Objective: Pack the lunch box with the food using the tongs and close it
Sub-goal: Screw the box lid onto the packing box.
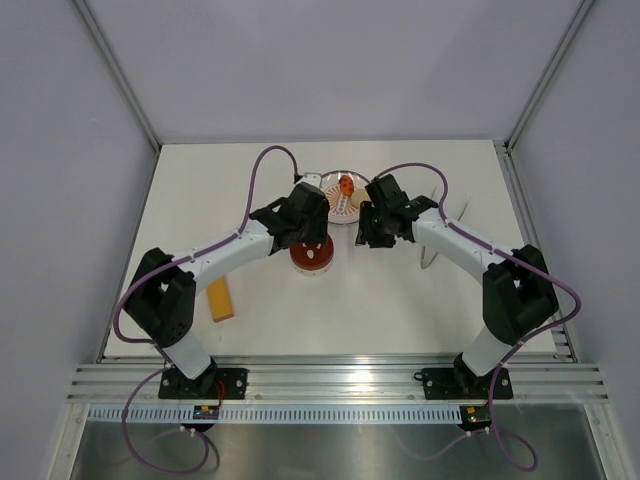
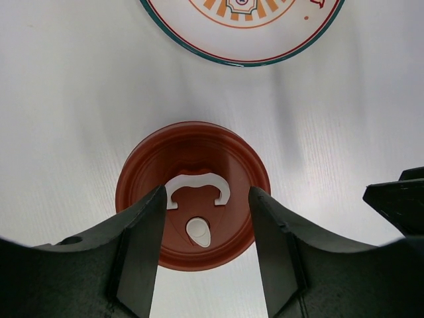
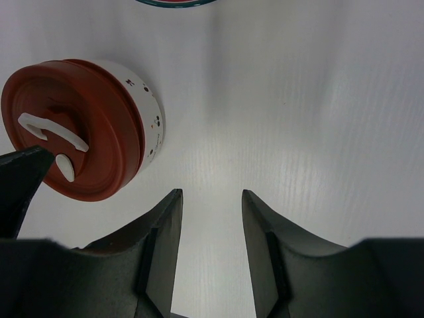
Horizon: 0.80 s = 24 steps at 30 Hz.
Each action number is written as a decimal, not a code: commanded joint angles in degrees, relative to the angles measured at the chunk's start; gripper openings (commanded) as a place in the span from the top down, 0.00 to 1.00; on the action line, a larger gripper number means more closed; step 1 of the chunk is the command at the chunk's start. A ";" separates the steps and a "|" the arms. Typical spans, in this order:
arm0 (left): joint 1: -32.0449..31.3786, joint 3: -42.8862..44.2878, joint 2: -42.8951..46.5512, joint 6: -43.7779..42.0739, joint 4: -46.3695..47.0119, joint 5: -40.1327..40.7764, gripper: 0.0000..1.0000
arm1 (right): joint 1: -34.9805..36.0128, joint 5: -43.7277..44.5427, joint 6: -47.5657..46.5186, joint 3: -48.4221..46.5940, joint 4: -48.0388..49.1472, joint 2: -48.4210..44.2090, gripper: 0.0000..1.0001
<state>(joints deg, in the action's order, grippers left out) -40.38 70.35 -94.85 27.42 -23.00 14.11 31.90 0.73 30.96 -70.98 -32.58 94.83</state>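
Lid [image 2: 192, 142] on tin [image 3: 149, 126]; left gripper [image 2: 207, 199] about half open over it, right gripper [image 3: 211, 199] half-parted, empty; plate [image 2: 242, 33] just beyond; yellow bar [image 1: 220, 298] well left.

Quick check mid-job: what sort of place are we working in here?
Looks like a lab robot cell, not a kitchen: bare white table, plain grey panel walls on aluminium framing, and just a few props like the plate and lidded lunch box.

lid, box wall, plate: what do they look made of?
Lid: probably plastic, matte dark red, moulded rings and a white clip. Box wall: smooth white with small printed dots; plastic or coated metal, can't tell. Plate: likely glazed ceramic or melamine, glossy white with printed pattern.
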 commanded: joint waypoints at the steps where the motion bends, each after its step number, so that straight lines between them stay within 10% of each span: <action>1: -0.40 -0.91 2.82 0.09 2.44 1.27 0.44 | 0.53 -0.47 0.33 -1.62 1.03 0.18 0.52; 11: 2.14 -2.75 10.02 6.06 -1.17 4.62 0.49 | 2.46 -3.54 -2.66 -7.93 -1.08 3.43 0.54; 24: 15.68 -6.36 10.91 13.27 -2.83 -10.49 0.54 | 8.00 -8.72 -6.70 -24.11 -4.16 16.09 0.51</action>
<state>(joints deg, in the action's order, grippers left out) -25.61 64.84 -83.42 38.39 -26.26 8.54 40.03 -4.60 26.26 -91.35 -35.53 108.51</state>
